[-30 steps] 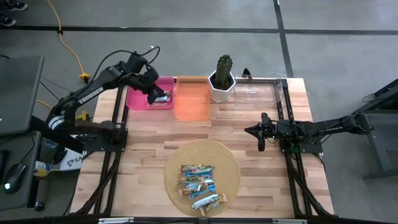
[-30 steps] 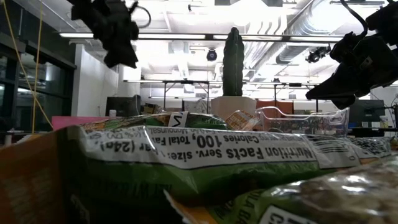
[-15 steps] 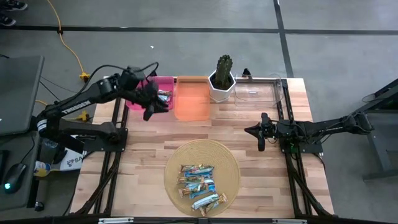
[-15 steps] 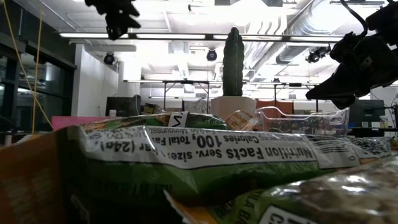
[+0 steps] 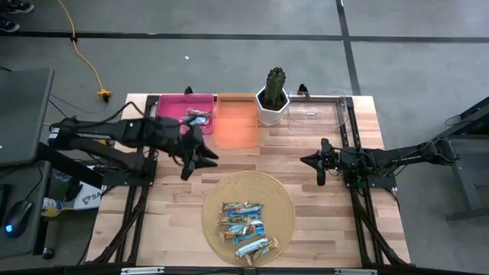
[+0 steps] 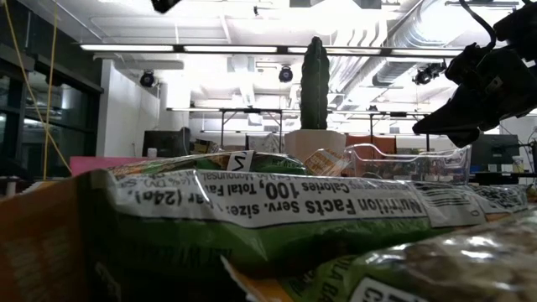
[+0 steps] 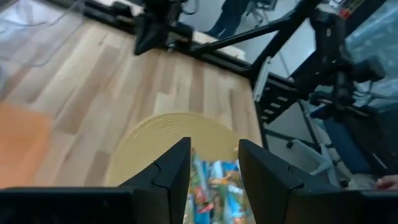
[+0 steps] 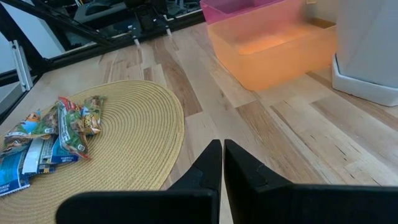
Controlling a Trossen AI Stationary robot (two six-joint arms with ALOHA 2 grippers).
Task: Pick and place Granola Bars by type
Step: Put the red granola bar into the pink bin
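Several granola bars [image 5: 244, 225] in blue-and-white and brown wrappers lie in a heap on a round woven mat [image 5: 267, 191]; they also show in the left wrist view [image 7: 214, 186] and the right wrist view [image 8: 46, 140]. More bars lie inside the pink bin [image 5: 172, 122]. My left gripper [image 5: 195, 156] hangs open and empty between the pink bin and the mat, its fingers [image 7: 174, 171] pointing toward the bars. My right gripper [image 5: 319, 164] waits shut over the table's right half, right of the mat.
An orange bin [image 5: 235, 126] stands right of the pink one, then a cactus in a white pot [image 5: 273, 95] and a clear bin [image 5: 321, 113], all along the far edge. Bare wood lies between the bins and the mat.
My left gripper has drawn back from the pink bin toward the table's near edge and the mat, rising out of the low view's top. Bars stay lying in the pink bin. My right arm has kept still.
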